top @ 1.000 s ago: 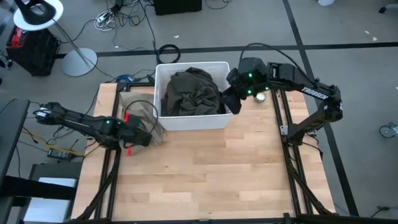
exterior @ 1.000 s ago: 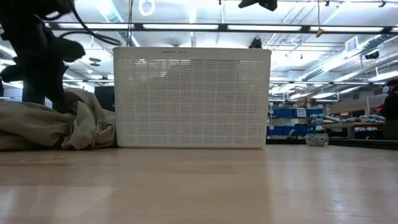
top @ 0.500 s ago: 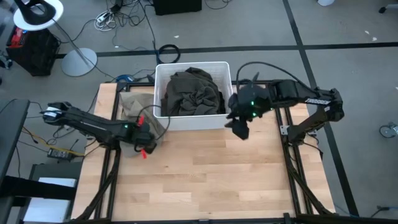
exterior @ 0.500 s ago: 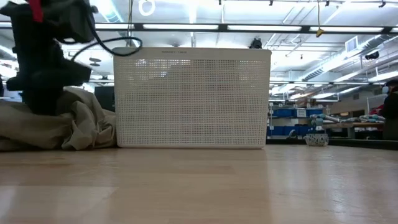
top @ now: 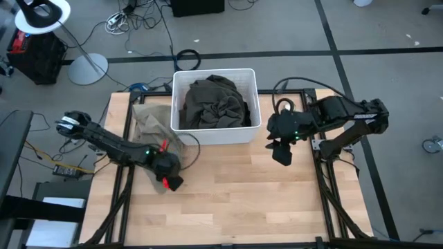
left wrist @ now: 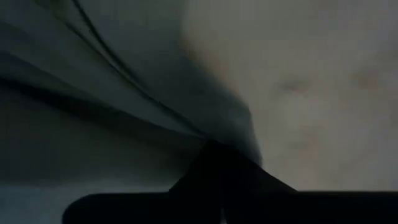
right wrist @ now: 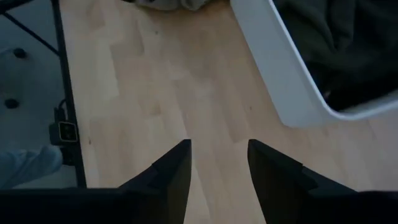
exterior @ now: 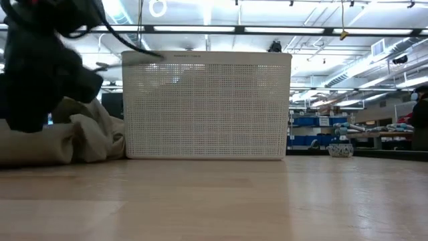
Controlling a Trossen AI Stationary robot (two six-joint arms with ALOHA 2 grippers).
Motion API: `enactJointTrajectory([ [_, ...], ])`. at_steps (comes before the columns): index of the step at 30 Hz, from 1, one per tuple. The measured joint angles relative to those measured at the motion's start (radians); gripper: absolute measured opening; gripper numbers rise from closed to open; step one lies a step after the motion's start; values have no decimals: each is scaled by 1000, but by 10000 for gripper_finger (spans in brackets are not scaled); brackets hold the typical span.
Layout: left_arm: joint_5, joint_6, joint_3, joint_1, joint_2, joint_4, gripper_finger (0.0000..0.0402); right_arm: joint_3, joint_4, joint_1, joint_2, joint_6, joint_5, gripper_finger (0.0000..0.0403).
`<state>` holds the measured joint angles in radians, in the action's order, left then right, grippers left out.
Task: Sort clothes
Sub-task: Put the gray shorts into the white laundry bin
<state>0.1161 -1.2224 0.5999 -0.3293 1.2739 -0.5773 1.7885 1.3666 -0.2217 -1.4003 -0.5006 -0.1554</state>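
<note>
A beige tan garment (top: 154, 124) lies crumpled on the table left of the white bin (top: 216, 136); it also shows in the low view (exterior: 73, 137). An olive green garment (top: 214, 104) fills the bin. My left gripper (top: 168, 173) is at the beige garment's near edge and shut on it; cloth (left wrist: 298, 93) covers the left part of its wrist view. My right gripper (top: 282, 149) is open and empty over bare table, right of the bin's near right corner. The pink, black and teal garments are out of view. My left gripper is shut on a bunched fold of the beige garment (left wrist: 217, 134), whose creases run in taut lines to the fingers (left wrist: 217, 171). The gripper itself hides the exact spot. The rest of the garment lies on the table beside the bin.
The bin stands at the middle of the table's far edge (exterior: 207, 107); its wall shows in the right wrist view (right wrist: 273, 68). Bare wood table (top: 228, 194) spreads across the near half. Cables and a lamp base lie on the floor beyond.
My left gripper has gone toward the table's near edge and right, drawing the beige garment's near part with it. My right gripper has left the bin's right rim and gone toward the near edge and right, over bare table.
</note>
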Motion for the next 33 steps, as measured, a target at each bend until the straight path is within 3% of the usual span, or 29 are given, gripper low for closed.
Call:
enactJointTrajectory([
  [10, 24, -123, -1, -127, 20, 478, 0, 0, 89, 0, 35, -43, 0, 141],
  [14, -53, -117, 3, -137, 44, 669, 0, 0, 80, 0, 39, -23, 0, 137],
  [17, -121, -71, 26, -137, 51, 709, 0, 0, 76, 0, 39, -15, -4, 136],
  [20, -154, -65, 53, -136, 51, 683, 0, 0, 76, -1, 39, -2, -5, 137],
  [25, -125, -70, 123, -137, 50, 543, 0, 0, 74, -1, 39, 6, -5, 133],
  [30, -135, -69, 230, -137, 49, 195, 0, 0, 72, -2, 39, 6, -5, 133],
  [33, -213, -90, 306, -138, 49, -67, 0, 0, 72, -2, 39, 14, -5, 132],
])
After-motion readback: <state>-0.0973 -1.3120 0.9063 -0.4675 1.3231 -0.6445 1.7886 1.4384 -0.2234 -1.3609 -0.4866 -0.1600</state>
